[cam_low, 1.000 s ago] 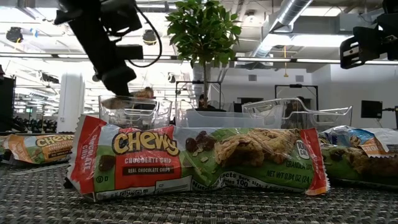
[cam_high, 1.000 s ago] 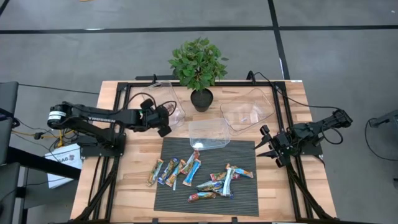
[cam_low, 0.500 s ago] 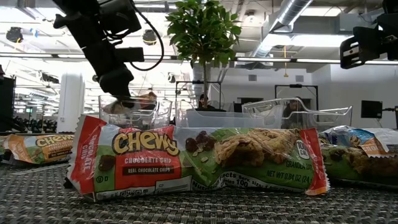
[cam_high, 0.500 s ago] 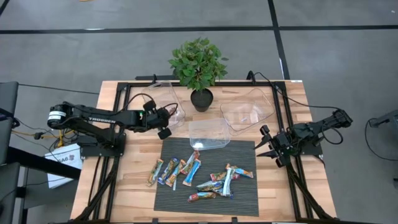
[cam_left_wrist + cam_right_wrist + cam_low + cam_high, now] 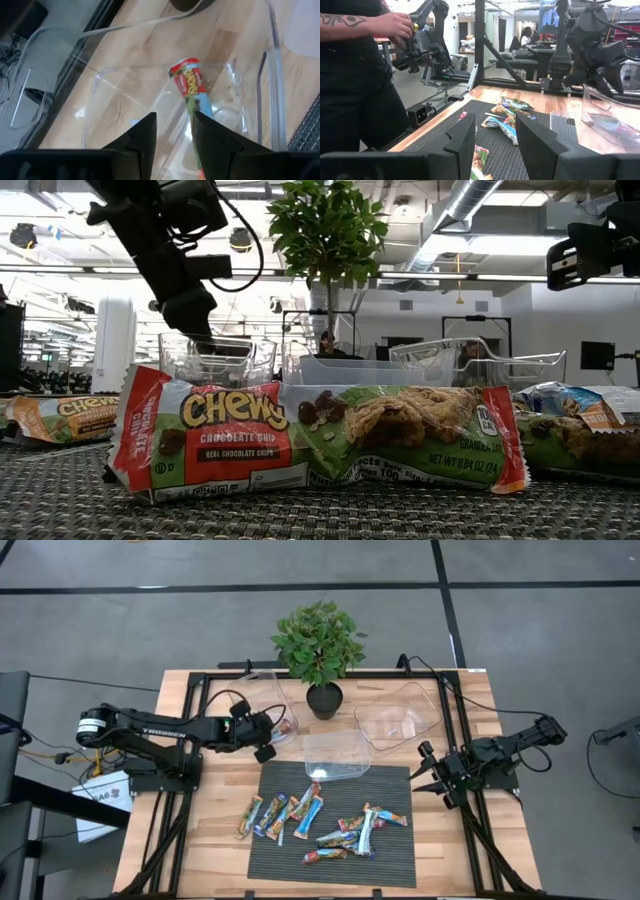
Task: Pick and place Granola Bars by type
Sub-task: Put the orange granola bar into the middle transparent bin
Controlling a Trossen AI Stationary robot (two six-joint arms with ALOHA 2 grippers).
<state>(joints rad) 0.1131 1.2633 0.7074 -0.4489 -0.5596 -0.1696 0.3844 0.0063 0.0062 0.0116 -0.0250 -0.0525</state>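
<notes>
1. My left gripper (image 5: 272, 729) hangs over the left clear bin (image 5: 268, 692) at about ten o'clock on the counter (image 5: 460, 840), jaws parted with nothing between them.
2. A red-and-green bar (image 5: 192, 92) lies slanted on that bin's floor, just past my fingertips (image 5: 142, 131). It looks let go, so I judge the drop into this bin as good as made.
3. To finish well, I should lift straight up and clear the thin rim before swinging away; a sideways drag could nudge a bin this light.
4. My right gripper (image 5: 432, 773) waits at three o'clock beside the mat, jaws apart and holding nothing.
5. The other granola bars (image 5: 322, 818) sit in a loose scatter on the dark ribbed mat (image 5: 388, 860) at six o'clock, some overlapping.
6. Wrappers are glossy crinkled foil: flat, oblong, crimped at the ends, probably slippery. I'd pinch across the narrow width at mid-length.
7. The nearest bar (image 5: 320, 438) in the low view reads chocolate chip, red at both ends and mostly green between.
8. Two more clear bins, the middle one (image 5: 337, 754) and the right one (image 5: 398, 715), are rigid see-through plastic with rounded corners.
9. A potted plant (image 5: 319, 645) stands at twelve o'clock.
</notes>
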